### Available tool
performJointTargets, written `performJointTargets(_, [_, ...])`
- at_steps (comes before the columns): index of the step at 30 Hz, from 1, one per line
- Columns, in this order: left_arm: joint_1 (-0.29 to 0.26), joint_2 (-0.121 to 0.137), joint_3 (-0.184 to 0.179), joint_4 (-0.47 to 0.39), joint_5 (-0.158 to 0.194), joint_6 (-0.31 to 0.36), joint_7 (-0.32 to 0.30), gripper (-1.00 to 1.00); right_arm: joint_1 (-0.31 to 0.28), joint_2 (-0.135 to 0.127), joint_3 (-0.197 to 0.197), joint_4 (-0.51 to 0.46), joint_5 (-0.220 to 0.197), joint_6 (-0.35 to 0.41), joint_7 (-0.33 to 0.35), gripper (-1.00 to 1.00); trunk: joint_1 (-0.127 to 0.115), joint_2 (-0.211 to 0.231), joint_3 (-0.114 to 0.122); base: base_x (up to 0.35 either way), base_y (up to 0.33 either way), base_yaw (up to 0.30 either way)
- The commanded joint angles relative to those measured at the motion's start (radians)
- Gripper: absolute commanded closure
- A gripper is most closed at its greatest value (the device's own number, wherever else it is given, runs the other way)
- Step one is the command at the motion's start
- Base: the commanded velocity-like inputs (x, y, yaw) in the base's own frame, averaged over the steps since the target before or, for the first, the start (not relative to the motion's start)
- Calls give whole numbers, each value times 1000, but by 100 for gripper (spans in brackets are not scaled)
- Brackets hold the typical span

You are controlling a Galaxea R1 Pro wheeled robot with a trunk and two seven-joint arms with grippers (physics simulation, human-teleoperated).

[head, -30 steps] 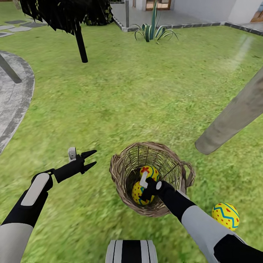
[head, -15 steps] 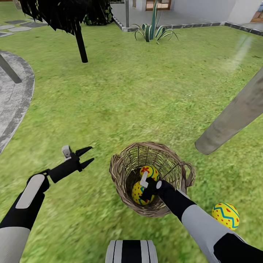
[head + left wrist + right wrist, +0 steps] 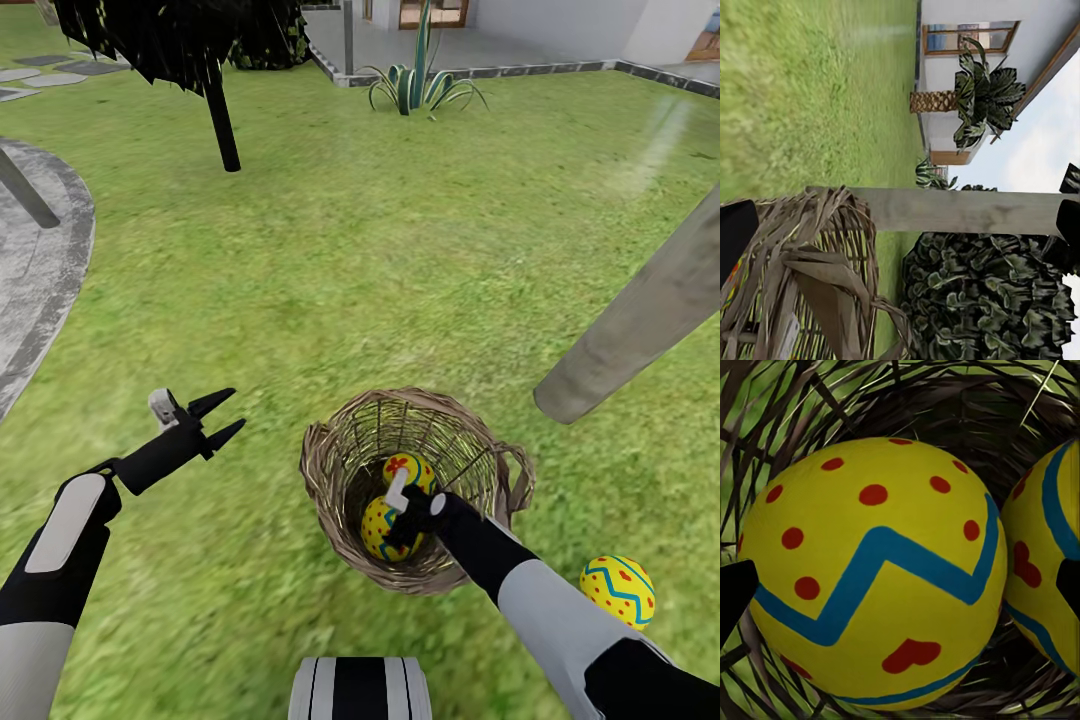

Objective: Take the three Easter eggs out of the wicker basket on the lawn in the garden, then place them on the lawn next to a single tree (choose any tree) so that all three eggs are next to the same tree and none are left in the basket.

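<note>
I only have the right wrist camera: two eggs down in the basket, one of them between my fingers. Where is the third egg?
Observer: The third egg lies on the grass, outside the basket, to its right and nearer the robot.
Operator: Is there a tree near it?
Observer: Yes. A pale trunk meets the grass beyond that egg, also to the right of the basket.
Operator: What is my left gripper doing?
Observer: The left gripper is open and holds nothing, above the grass to the left of the basket.
</note>
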State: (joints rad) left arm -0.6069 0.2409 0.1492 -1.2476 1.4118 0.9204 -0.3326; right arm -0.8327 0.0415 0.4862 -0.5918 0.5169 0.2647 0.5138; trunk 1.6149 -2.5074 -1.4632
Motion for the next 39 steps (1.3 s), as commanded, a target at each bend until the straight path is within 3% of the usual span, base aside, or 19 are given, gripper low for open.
performJointTargets(1, [-1,0,1,0,-4,5,-5,-100,0,0,-5,2,9,4,4,-100,0,0,-1,0,0,0])
performJointTargets(2, [-1,0,1,0,-4,5,-5,-100,0,0,-11,4,9,4,4,-100,0,0,-1,0,0,0])
performJointTargets(3, [-1,0,1,0,-4,5,-5,-100,0,0,-117,5,9,4,3,-100,0,0,-1,0,0,0])
performJointTargets(4, [-1,0,1,0,-4,5,-5,-100,0,0,-123,6,9,4,3,-100,0,0,-1,0,0,0])
performJointTargets(25, [-1,0,2,2,-4,5,-5,-100,0,10,-137,12,6,5,0,-100,0,0,-1,0,0,0])
performJointTargets(31, [-1,0,3,1,-4,5,-5,-100,0,32,-203,13,6,5,0,-100,0,0,-1,0,0,0])
performJointTargets(39, [-1,0,3,1,-4,5,-20,-100,0,41,-225,34,5,5,0,-100,0,0,-1,0,0,0])
